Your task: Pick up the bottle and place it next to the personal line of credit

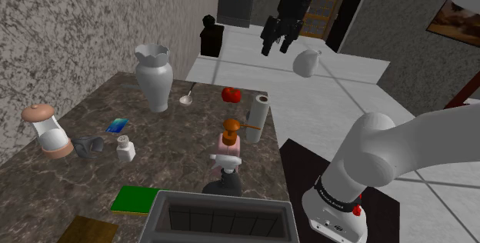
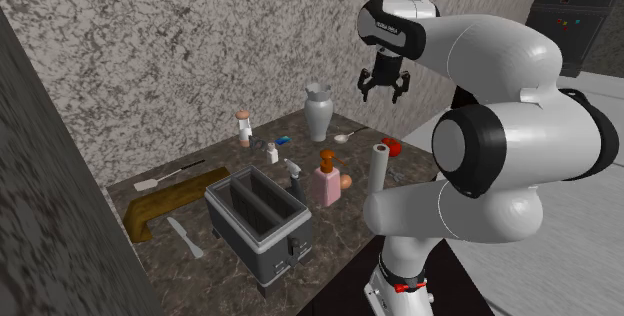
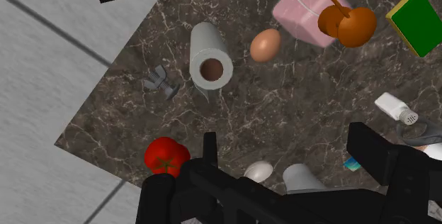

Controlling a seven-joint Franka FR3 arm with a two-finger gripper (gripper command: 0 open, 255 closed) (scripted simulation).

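Observation:
A pink bottle (image 1: pixel 230 149) (image 2: pixel 326 185) (image 3: pixel 307 11) with an orange pump top stands upright on the dark marble table (image 1: pixel 173 138), near its edge on the shoulder view's right. A small blue card (image 1: pixel 117 124) (image 2: pixel 283 139) lies flat farther toward the shoulder view's left, beyond a white shaker. My black gripper (image 1: pixel 278 43) (image 2: pixel 385 92) (image 3: pixel 287 155) hangs high over the table's far corner, well above and away from the bottle. Its fingers stand apart, open, with nothing between them.
A white vase (image 1: pixel 152 76), a spoon (image 1: pixel 187 95), a tomato (image 1: pixel 231 94), an upright paper roll (image 1: pixel 258 118) and an egg (image 3: pixel 265 45) sit near the far end. A shaker (image 1: pixel 125 149), green sponge (image 1: pixel 137 200) and grey toaster (image 1: pixel 223 218) are nearer.

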